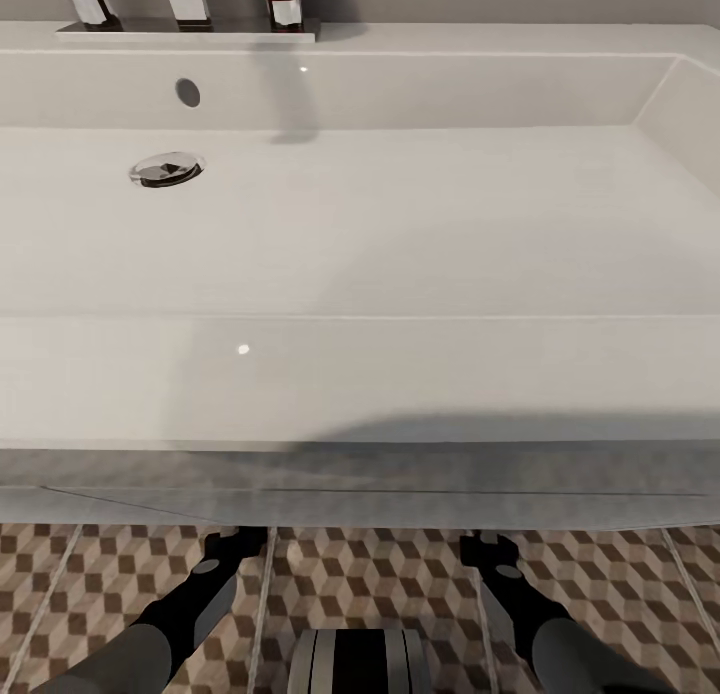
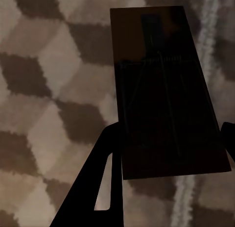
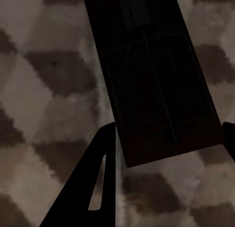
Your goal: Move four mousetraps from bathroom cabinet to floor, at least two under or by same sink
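We see both black arms reaching forward under the long white trough sink (image 1: 360, 374). The left gripper (image 2: 169, 134) grips a flat dark-brown mousetrap board (image 2: 166, 89); the right gripper (image 3: 169, 131) grips another dark-brown mousetrap (image 3: 152, 75) (both above the cube-pattern tiled floor (image 1: 370, 574)).

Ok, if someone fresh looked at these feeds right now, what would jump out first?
The long white sink spans the head view, its chrome drain toward its left, with both arms reaching under its front edge over the cube-patterned floor. In each wrist view a dark mousetrap sits between the fingers above the tiles: one in the left gripper, one in the right gripper.
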### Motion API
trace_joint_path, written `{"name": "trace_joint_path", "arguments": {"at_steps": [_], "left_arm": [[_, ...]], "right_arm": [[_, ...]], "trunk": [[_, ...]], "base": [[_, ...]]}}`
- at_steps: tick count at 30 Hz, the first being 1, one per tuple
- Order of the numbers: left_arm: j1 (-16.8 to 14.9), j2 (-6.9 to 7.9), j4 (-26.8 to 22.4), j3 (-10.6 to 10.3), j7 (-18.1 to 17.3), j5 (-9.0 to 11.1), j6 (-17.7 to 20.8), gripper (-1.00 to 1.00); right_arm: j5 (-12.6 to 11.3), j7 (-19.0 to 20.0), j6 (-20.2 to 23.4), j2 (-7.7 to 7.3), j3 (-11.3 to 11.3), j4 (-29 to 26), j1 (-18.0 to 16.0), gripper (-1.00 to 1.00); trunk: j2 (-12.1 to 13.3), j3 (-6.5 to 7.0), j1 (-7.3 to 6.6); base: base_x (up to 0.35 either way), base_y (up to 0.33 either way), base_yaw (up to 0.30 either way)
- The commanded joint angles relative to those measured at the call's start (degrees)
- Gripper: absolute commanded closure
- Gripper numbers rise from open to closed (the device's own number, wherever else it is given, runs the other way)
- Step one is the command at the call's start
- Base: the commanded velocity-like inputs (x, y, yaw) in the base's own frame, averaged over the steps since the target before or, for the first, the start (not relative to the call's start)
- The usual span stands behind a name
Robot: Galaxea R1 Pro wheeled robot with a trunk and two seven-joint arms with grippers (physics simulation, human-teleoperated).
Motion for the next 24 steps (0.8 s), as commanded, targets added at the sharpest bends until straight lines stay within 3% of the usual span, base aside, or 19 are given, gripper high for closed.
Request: {"name": "trace_joint_path", "arguments": {"at_steps": [1, 24], "left_arm": [[0.0, 0.05, 0.0, -0.5, 0.5, 0.4, -0.2, 1.0], [0.5, -1.14, 1.2, -0.5, 0.4, 0.6, -0.1, 1.0]], "right_arm": [[0.5, 0.0, -0.2, 0.05, -0.5, 0.2, -0.2, 1.0], [0.4, 0.8, -0.4, 0.05, -0.6, 0.6, -0.4, 1.0]], "trunk": [[0.0, -0.03, -0.01], [0.0, -0.03, -0.01]], "base": [[0.0, 0.0, 0.0], [0.0, 0.0, 0.0]]}}
